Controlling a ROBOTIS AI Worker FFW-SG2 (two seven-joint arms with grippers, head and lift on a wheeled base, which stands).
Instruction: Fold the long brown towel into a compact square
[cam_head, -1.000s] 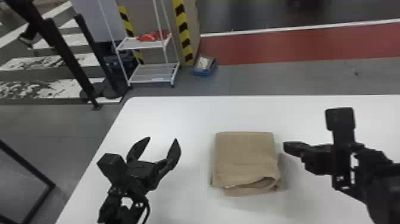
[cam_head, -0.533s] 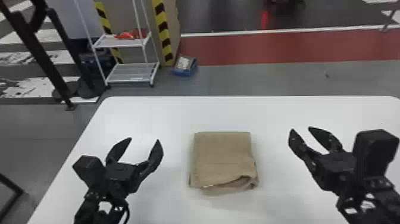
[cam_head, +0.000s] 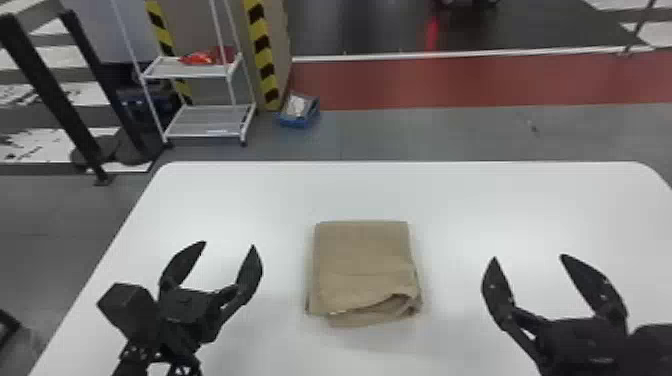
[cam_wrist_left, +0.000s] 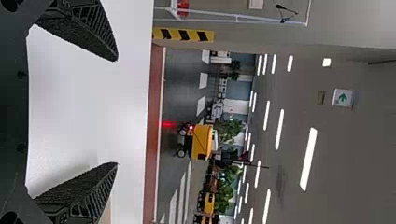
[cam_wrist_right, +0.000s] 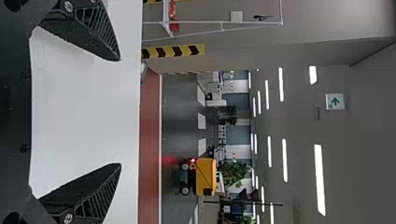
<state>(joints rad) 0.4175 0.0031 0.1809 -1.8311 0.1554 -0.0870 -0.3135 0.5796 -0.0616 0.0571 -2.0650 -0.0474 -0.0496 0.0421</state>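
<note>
The brown towel (cam_head: 362, 265) lies on the table as a compact, roughly square folded stack, its near edge uneven with a loose layer gaping at the near right corner. To its left, apart from it, my left gripper (cam_head: 229, 244) stands open with nothing held. My right gripper (cam_head: 529, 256) is on the towel's right side, also open and not touching it. In the left wrist view the left gripper (cam_wrist_left: 117, 112) has its fingers spread wide, a sliver of towel (cam_wrist_left: 106, 213) beside one of them. In the right wrist view the right gripper (cam_wrist_right: 121, 112) has bare white tabletop between its fingers.
The white table (cam_head: 450, 200) extends around the towel, with its far edge beyond and its left edge past my left arm. On the floor behind stand a white wire shelf (cam_head: 210, 120), a small blue bin (cam_head: 299, 112) and black posts (cam_head: 50, 90) at the left.
The right gripper has turned and moved nearer the front, its two fingers now seen spread apart. The head view has shifted rightward. The towel keeps its folded shape, and the left gripper remains open beside it.
</note>
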